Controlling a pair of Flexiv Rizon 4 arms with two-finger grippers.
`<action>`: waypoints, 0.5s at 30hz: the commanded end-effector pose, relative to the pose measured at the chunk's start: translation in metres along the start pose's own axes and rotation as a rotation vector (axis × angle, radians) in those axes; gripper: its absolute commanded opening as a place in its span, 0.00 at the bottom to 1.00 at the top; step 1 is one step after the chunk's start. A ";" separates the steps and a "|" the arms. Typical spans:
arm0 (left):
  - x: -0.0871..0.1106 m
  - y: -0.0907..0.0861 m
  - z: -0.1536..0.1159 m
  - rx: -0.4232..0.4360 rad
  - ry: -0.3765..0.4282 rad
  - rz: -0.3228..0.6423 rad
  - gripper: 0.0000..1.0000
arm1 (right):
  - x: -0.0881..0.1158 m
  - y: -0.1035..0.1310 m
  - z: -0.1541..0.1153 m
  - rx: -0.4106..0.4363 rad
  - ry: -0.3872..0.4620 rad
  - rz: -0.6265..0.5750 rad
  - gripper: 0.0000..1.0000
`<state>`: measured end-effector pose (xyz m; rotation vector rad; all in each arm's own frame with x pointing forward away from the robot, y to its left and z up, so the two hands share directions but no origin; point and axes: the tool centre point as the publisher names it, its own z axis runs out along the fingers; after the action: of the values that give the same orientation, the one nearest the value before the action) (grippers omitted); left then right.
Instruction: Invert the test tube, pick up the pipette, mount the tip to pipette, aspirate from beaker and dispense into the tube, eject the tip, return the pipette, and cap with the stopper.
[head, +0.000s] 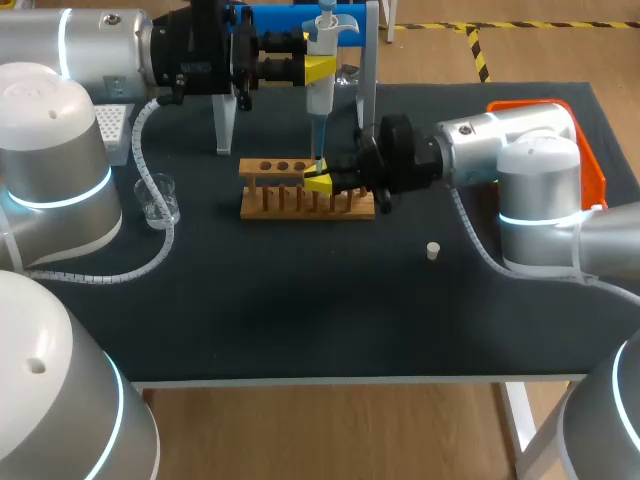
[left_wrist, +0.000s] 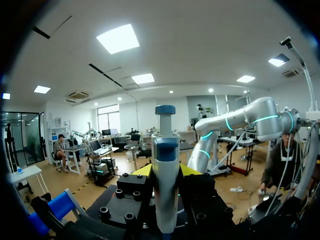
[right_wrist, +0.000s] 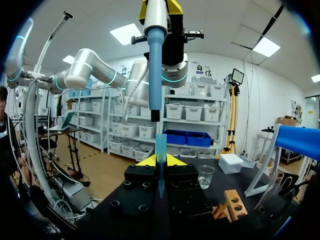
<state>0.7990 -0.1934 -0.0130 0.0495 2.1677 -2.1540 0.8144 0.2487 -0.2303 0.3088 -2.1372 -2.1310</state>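
Pipette stands upright above the wooden rack, clamped in the left gripper, whose yellow fingers press its white body from both sides. The left arm comes in from the far left corner, in front of the blue stand. In the left wrist view the blue plunger cap rises above the fingers.

Below it, the right gripper is closed on a blue pipette tip, held upright with its point down between the yellow fingers. The pipette's narrow nose hangs straight over the tip's open end with a small gap between them (seen best from the right wrist view), so the two are not joined. The right gripper sits just at the near side of the rack, towards its middle.

On the black table, the glass beaker stands to the left of the rack, well apart from it. The small white stopper lies by itself, nearer and to the right. A white tip box is at the far left, an orange bin at the far right. I cannot make out the test tube.
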 end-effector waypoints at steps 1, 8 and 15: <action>-0.001 0.000 0.000 0.002 0.001 0.001 0.00 | -0.001 0.000 0.000 0.002 -0.001 -0.003 0.00; -0.001 0.000 0.000 0.002 0.001 0.001 0.00 | -0.002 0.002 0.001 0.000 -0.002 -0.008 0.00; -0.001 0.000 0.000 0.002 0.001 0.001 0.00 | -0.003 0.004 0.001 0.001 -0.002 -0.011 0.00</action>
<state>0.7990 -0.1934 -0.0130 0.0495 2.1676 -2.1541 0.8163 0.2494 -0.2270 0.3186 -2.1403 -2.1388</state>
